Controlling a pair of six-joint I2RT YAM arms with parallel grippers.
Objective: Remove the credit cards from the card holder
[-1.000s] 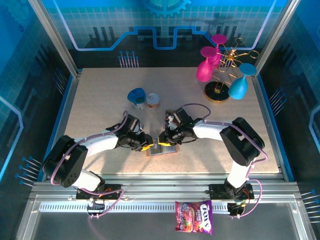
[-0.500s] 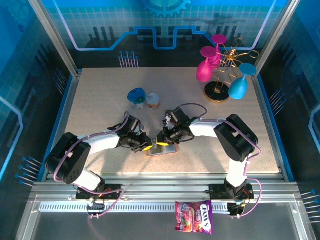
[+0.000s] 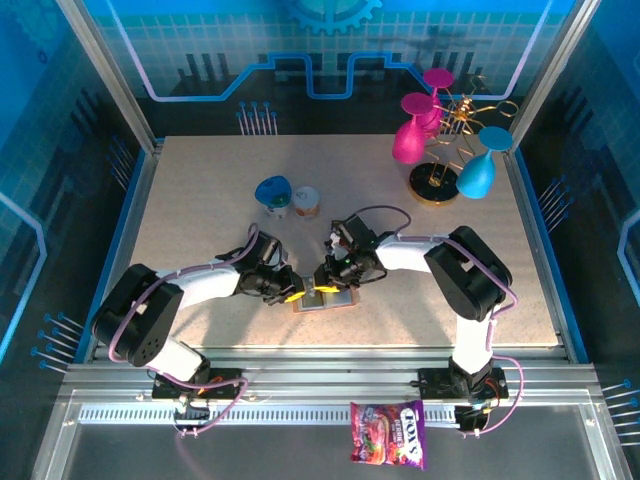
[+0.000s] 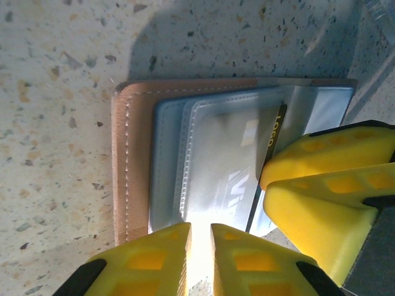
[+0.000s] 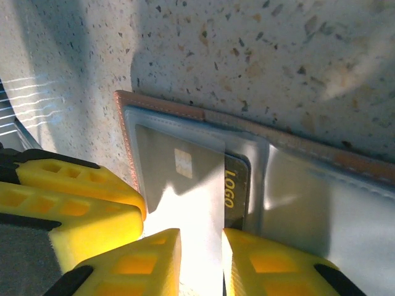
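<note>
While glare hides whether the nearly closed left gripper (image 4: pixel 199 237) and right gripper (image 5: pixel 200 239) actually hold anything, you risk dragging the open card holder (image 4: pixel 131 160) across the table (image 3: pixel 200 190) with the credit card (image 5: pixel 182 185) still partly in its pocket

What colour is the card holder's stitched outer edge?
Tan brown, pale stitching; card holder shows best from the left wrist.

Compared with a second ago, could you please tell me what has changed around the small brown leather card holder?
The right arm's elbow swung inward, toward the table's middle; the right gripper stayed at the open brown leather card holder. The left gripper stayed at its left side. Nothing was visibly taken or released; the holder lies where it was.
</note>
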